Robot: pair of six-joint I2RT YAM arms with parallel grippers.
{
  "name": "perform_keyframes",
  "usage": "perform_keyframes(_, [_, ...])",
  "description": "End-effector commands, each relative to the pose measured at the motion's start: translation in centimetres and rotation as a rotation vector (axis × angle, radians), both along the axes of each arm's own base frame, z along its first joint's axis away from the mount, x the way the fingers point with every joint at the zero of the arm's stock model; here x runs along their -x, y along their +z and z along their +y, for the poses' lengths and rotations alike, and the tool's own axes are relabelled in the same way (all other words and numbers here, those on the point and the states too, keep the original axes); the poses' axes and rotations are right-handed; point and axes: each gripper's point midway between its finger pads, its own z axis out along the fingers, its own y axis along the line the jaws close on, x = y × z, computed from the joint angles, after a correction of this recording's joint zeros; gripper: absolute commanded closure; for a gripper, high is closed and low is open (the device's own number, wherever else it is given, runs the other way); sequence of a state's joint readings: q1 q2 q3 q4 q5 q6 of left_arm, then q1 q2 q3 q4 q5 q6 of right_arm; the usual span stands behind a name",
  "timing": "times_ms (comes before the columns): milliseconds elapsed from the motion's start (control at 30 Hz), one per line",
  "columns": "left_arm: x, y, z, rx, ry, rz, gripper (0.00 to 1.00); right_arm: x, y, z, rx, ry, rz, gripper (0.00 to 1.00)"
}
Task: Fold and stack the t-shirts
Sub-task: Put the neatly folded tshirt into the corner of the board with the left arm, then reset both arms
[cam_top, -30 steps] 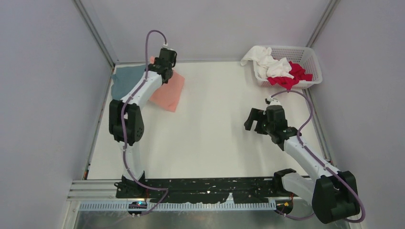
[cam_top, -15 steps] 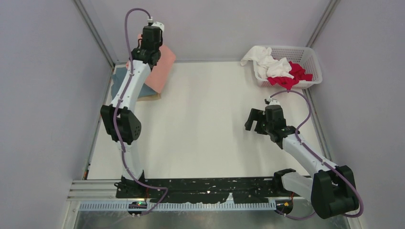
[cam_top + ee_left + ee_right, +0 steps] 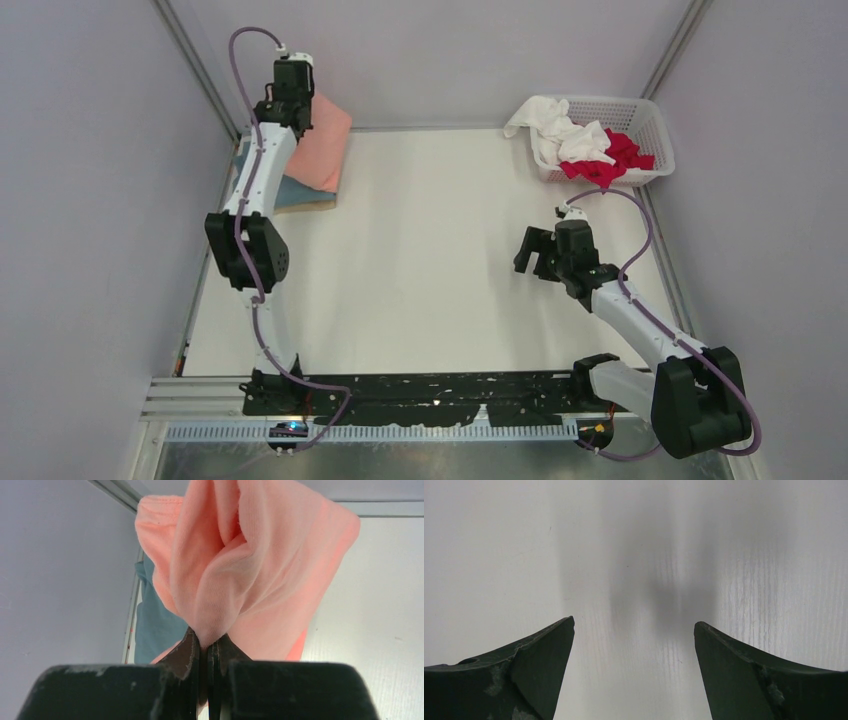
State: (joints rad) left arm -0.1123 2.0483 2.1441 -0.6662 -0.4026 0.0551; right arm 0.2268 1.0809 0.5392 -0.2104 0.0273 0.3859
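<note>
Left wrist view: left end effector [image 3: 207, 642] clamped on the salmon-pink t-shirt [image 3: 260, 580], above the teal t-shirt [image 3: 155, 625], well left of the basket [image 3: 650, 120]; right end effector [image 3: 634, 645] spread wide over the table [image 3: 430, 270], nearer the basket; white t-shirt [image 3: 560, 135] and red t-shirt [image 3: 610, 160] inside it.

Inventory by kind.

- Arms: two, namely left arm [image 3: 250, 190] and right arm [image 3: 632, 318].
- Grippers: two, namely left gripper [image 3: 207, 642] and right gripper [image 3: 634, 630], with two jaws apiece.
- T-shirts outside the basket: three. One salmon-pink t-shirt [image 3: 322, 150], one teal-blue t-shirt [image 3: 292, 193], and one tan t-shirt [image 3: 320, 207] showing only as an edge strip.
- Baskets: one white lattice basket [image 3: 625, 101].
- Inside it: one white cloth heap [image 3: 556, 135] and one red cloth heap [image 3: 606, 160]. Number of garments per heap not determinable.
- Tables: one table [image 3: 430, 280].
</note>
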Motion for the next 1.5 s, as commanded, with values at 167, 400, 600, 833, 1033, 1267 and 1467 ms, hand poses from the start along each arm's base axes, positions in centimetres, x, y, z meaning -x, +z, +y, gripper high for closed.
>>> perform_keyframes(167, [-0.9,-2.5,6.2,0.048,0.115,0.031,1.00,-1.5,1.2,-0.8,0.038,-0.032,-0.051,0.05])
perform_keyframes(400, [-1.1,-5.1,9.8,0.085,0.159,0.064,1.00,-1.6,1.2,-1.3,0.063,-0.049,-0.042,0.05])
perform_keyframes(600, [-1.4,-6.2,11.4,0.099,0.215,0.082,0.81,-1.7,1.2,-1.6,0.078,-0.059,-0.039,0.05])
perform_keyframes(833, [-0.6,-1.8,11.9,0.126,0.247,-0.022,0.00,-1.7,1.3,-1.8,0.084,-0.065,-0.042,0.05])
perform_keyframes(1033, [-2.0,-0.6,7.6,0.265,0.029,-0.124,0.00,-1.7,1.2,-1.6,0.079,-0.059,-0.037,0.05])
perform_keyframes(1267, [-3.0,-4.1,5.2,0.386,-0.047,-0.040,0.00,-1.7,1.3,-1.5,0.074,-0.056,-0.043,0.05])
perform_keyframes(1467, [-2.6,-7.6,4.4,0.428,-0.057,0.066,0.00,-1.7,1.3,-1.3,0.065,-0.047,-0.044,0.05])
